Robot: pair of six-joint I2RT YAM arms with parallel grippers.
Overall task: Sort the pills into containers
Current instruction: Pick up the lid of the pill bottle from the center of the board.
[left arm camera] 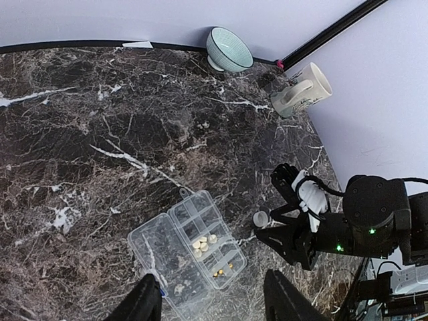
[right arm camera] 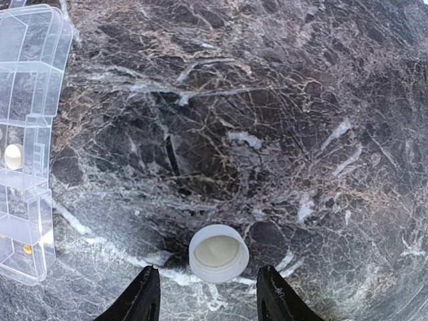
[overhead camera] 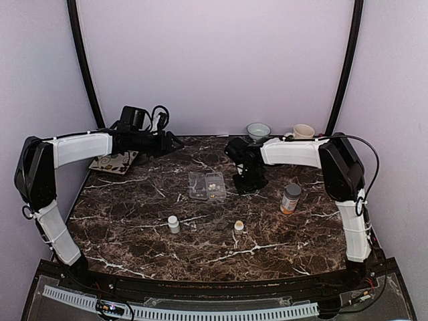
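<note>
The clear pill box (left arm camera: 157, 247) lies open on the marble, its lid folded out flat. Several cream pills (left arm camera: 204, 244) sit in one middle compartment, and a few tiny yellow ones (left arm camera: 223, 270) sit in another. My left gripper (left arm camera: 214, 304) hangs open high up to the left of the box, holding nothing. My right gripper (right arm camera: 208, 297) is low over the table just right of the box (right arm camera: 33, 80), open. A white bottle cap (right arm camera: 219, 253) lies upside down on the table just beyond its fingertips, apart from both. In the top view the box (overhead camera: 198, 182) lies between the left gripper (overhead camera: 177, 144) and the right gripper (overhead camera: 244, 187).
Two small white bottles (overhead camera: 174, 224) (overhead camera: 239, 226) stand nearer the front. An orange bottle with a grey cap (overhead camera: 290, 198) stands right of the right gripper. A bowl (overhead camera: 258, 130) and a cup (overhead camera: 303, 131) sit at the back edge. A patterned mat (overhead camera: 115, 162) lies back left.
</note>
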